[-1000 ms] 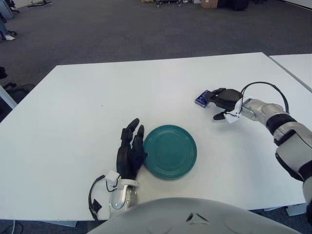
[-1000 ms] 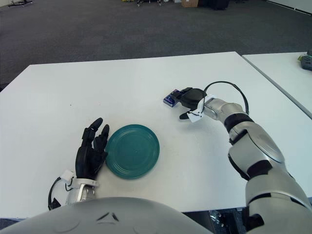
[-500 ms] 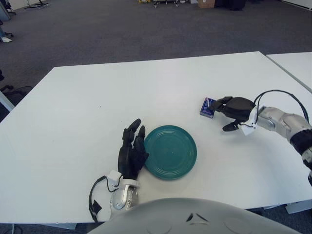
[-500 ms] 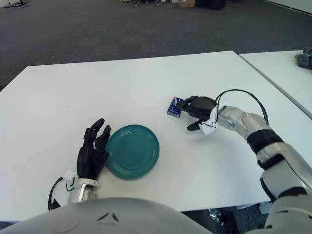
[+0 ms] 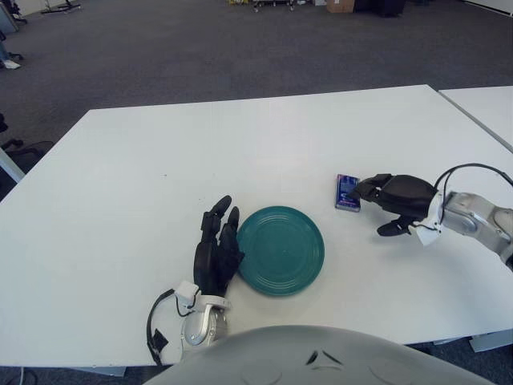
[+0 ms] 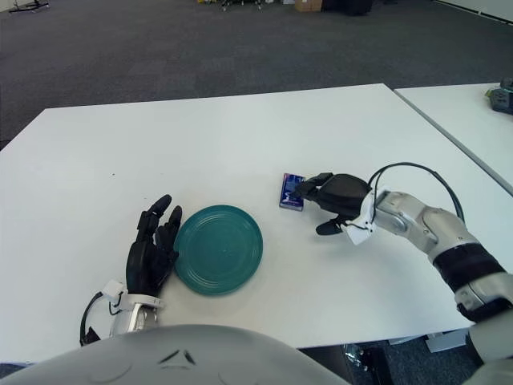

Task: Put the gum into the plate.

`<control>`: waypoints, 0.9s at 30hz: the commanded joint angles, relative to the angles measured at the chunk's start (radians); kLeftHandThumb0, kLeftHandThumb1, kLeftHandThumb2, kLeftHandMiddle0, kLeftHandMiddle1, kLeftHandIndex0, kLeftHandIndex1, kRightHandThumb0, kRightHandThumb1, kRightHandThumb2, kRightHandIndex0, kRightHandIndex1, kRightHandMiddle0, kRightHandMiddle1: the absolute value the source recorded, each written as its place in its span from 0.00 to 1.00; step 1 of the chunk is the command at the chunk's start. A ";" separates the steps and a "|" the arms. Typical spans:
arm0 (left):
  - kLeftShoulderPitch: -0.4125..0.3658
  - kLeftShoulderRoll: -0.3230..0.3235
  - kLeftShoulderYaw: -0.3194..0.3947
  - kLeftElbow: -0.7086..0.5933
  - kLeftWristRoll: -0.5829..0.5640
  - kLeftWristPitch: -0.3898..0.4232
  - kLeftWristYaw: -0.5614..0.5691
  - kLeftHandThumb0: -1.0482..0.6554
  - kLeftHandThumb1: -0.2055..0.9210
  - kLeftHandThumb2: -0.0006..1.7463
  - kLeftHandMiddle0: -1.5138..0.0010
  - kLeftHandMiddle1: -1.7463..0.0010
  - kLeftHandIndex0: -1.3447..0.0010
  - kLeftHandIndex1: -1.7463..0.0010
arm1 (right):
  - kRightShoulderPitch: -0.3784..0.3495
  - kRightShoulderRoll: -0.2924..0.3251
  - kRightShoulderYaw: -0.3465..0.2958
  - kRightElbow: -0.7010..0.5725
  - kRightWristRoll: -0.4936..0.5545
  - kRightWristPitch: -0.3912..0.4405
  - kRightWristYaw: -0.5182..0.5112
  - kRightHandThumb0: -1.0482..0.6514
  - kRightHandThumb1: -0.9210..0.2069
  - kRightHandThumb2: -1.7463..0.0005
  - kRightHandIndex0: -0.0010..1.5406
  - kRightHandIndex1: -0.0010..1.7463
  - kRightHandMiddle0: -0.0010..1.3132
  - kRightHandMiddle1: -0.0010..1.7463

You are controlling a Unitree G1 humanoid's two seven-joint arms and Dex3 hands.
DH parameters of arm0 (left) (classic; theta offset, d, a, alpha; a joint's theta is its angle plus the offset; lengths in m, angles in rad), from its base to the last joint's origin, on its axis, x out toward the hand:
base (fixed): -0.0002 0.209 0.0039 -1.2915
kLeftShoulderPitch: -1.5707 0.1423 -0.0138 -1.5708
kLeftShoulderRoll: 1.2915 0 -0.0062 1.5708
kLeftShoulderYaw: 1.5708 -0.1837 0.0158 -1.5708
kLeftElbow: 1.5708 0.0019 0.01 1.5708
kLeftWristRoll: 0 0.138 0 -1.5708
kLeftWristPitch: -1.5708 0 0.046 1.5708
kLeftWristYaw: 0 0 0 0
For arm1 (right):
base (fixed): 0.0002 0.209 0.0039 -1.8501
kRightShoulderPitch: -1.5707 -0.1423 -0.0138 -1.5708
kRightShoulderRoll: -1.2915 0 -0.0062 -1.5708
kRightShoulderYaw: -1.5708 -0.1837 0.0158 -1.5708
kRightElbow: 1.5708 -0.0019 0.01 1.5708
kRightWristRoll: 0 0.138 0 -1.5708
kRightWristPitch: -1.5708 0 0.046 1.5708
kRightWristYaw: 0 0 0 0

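Gum (image 5: 347, 192), small blue pack, lies flat on the white worktop (image 5: 240, 144), to the right of the teal plate (image 5: 280, 249) and apart from it, not in the plate. Right hand (image 5: 401, 200) is low over the worktop just right of the gum, fingers (image 5: 370, 188) extended toward the pack, tips at or touching its right edge; cannot tell if they actually pinch it, thumb sticks down separately. Left hand (image 5: 215, 253) shows just left of the plate, right at its rim, fingers straight and slightly spread, pointing away from the robot, holding nothing. Plate has nothing in it.
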 commanded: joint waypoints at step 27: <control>-0.015 -0.024 0.013 0.020 0.003 0.054 0.005 0.11 1.00 0.47 0.75 0.99 1.00 0.48 | 0.183 0.010 -0.181 -0.145 0.023 -0.053 0.047 0.07 0.00 0.52 0.23 0.01 0.00 0.41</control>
